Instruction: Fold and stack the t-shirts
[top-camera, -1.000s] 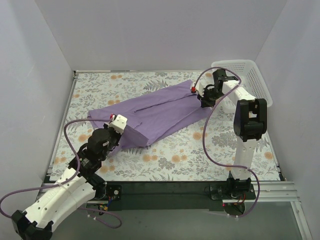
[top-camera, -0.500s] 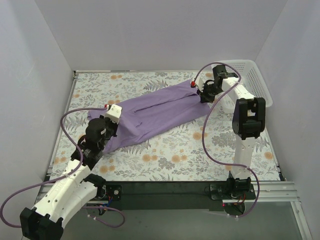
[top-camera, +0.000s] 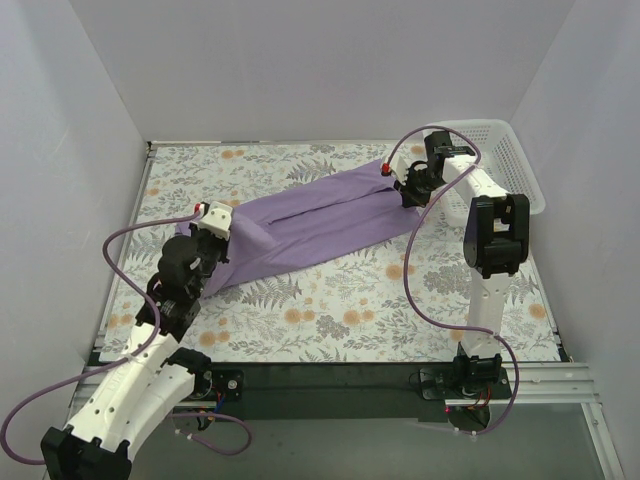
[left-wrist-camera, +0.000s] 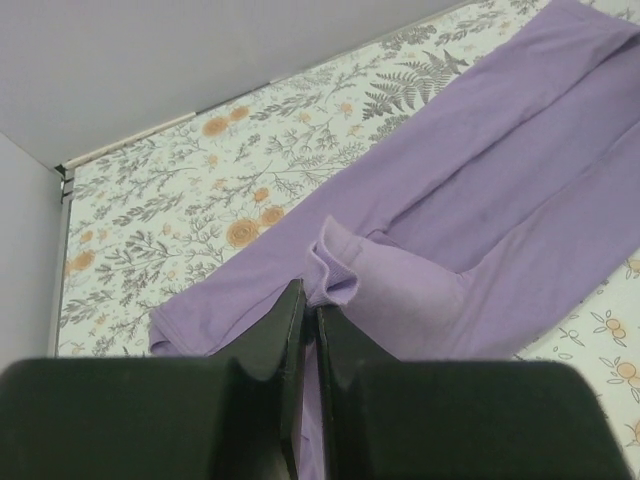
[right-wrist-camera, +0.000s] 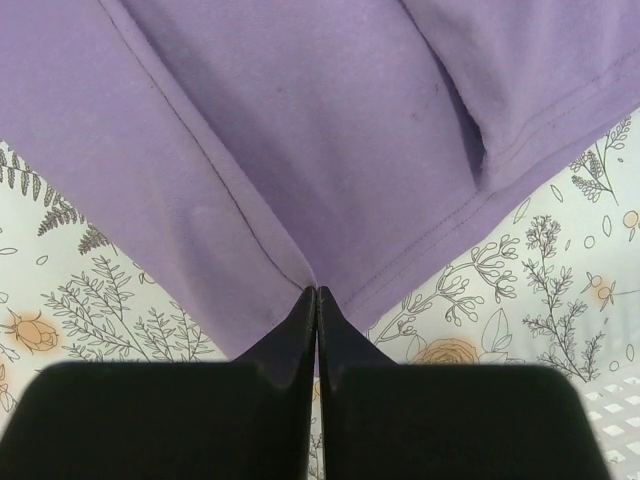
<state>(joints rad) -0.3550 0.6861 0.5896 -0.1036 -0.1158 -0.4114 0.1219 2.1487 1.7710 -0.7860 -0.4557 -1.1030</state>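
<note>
The lavender-purple t-shirt (top-camera: 310, 222) lies folded lengthwise in a long band across the floral table, from near left to far right. My left gripper (top-camera: 207, 228) is shut on its near-left end; in the left wrist view the black jaws (left-wrist-camera: 308, 305) pinch a bunched ribbed fold of the t-shirt (left-wrist-camera: 480, 210). My right gripper (top-camera: 408, 192) is shut on the far-right end; in the right wrist view the jaws (right-wrist-camera: 316, 292) pinch the hemmed corner of the t-shirt (right-wrist-camera: 300, 110).
A white lattice basket (top-camera: 495, 160) stands at the far right, just beyond my right arm. White walls enclose the table on three sides. The floral tabletop (top-camera: 340, 310) shows in front of the shirt.
My left gripper has moved left and away from me with the shirt's end, drawing the cloth into a longer, narrower band. My right gripper has stayed almost still.
</note>
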